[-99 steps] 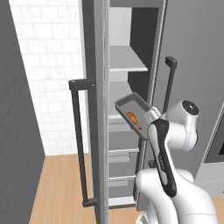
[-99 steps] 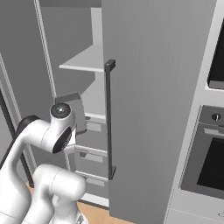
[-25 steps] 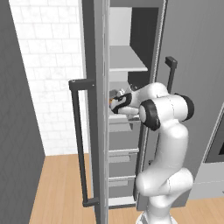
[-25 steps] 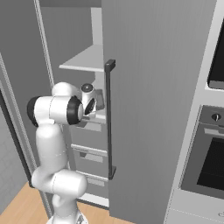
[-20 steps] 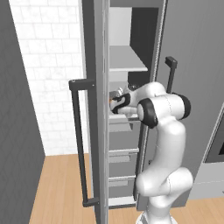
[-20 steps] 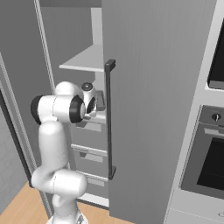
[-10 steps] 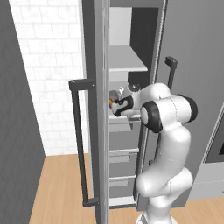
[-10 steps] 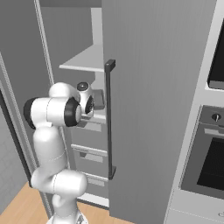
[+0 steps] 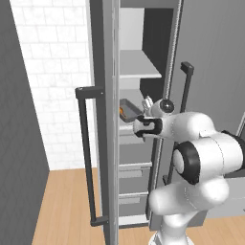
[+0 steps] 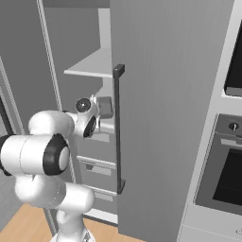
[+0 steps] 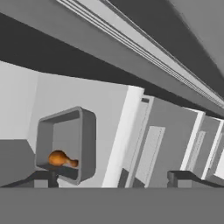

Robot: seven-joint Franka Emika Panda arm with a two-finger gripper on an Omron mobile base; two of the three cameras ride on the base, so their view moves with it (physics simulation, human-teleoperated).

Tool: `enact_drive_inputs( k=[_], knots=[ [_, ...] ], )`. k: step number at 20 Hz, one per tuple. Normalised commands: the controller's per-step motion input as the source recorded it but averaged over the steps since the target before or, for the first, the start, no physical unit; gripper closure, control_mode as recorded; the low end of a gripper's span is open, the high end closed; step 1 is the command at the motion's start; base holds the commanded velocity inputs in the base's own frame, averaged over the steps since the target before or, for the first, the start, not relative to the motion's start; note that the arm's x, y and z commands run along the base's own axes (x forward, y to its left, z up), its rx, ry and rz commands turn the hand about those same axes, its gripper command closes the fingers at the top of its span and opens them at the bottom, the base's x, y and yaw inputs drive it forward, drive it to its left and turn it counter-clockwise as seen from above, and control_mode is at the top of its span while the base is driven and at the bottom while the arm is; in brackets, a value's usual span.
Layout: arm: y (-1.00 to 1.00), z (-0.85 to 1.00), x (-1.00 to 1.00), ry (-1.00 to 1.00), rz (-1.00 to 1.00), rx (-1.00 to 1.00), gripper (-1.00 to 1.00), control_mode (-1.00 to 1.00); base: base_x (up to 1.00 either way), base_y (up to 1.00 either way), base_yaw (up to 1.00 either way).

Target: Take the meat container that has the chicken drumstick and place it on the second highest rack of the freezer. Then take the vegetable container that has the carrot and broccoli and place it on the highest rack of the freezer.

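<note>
The grey meat container (image 9: 129, 109) with the orange chicken drumstick (image 9: 122, 111) rests inside the freezer on a rack below the white shelf (image 9: 137, 65). My gripper (image 9: 137, 120) is just to its right, pointing into the compartment. In the hand view the container (image 11: 66, 144) stands on its side to the left, with the drumstick (image 11: 61, 158) in it. The gripper (image 11: 113, 177) is open, its fingertips (image 11: 48, 176) wide apart. The left tip sits just below the container's rim; whether they touch I cannot tell.
The open freezer door with its dark handle (image 9: 86, 158) stands to the left of the arm. A second tall door with a handle (image 10: 118, 127) is on the right. Drawers (image 9: 135, 170) lie below the rack. An oven (image 10: 227, 175) is set into the far right wall.
Five seconds ago the container was held lower, in front of the freezer; now it lies on the rack inside. Over the last second the hand has backed away from the container, to the right.
</note>
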Motion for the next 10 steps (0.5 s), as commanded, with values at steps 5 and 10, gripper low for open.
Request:
enact_drive_inputs(
  k=[5, 10],
  knots=[
    [0.00, 1.00, -1.00, -0.01, 0.00, -0.02, -1.00, -1.00, 0.00, 0.00, 0.00],
    [0.00, 1.00, -1.00, 0.09, 0.00, -0.04, -1.00, -1.00, 0.00, 0.00, 0.00]
  ],
)
